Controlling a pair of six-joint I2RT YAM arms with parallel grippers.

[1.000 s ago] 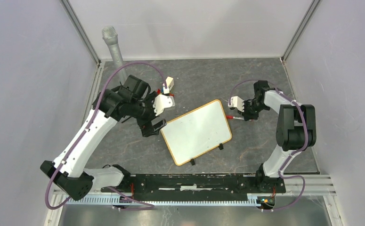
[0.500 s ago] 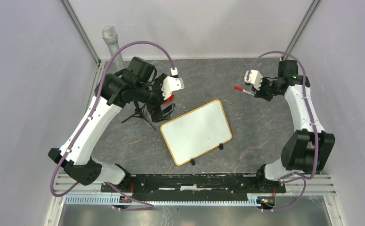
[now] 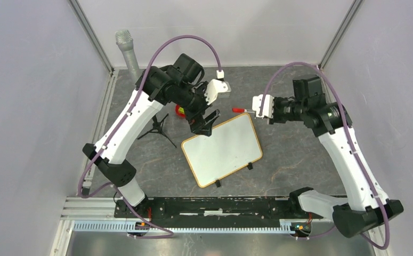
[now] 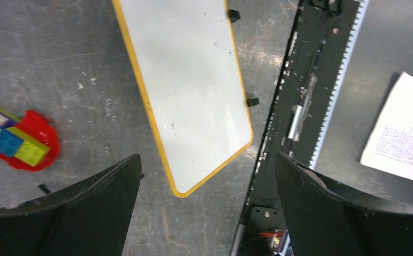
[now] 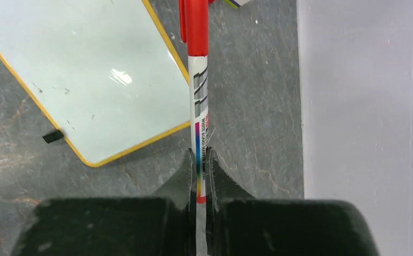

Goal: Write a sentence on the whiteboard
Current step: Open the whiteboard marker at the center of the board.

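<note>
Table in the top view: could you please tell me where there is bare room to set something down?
Bare: right of the whiteboard, and left of it toward the base rail. Crowded: beyond its far-left corner, tripod, toy and open left claw.

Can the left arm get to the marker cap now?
Probably yes: the open left gripper hangs near the red cap, which sticks out clear of the right gripper shut on the marker. Nothing shows between them.

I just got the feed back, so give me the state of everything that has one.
whiteboard, lying flat, blank, nothing written yet
marker, red cap on, held
right pincer, shut on the marker
left pincer, open, holding nothing
</note>
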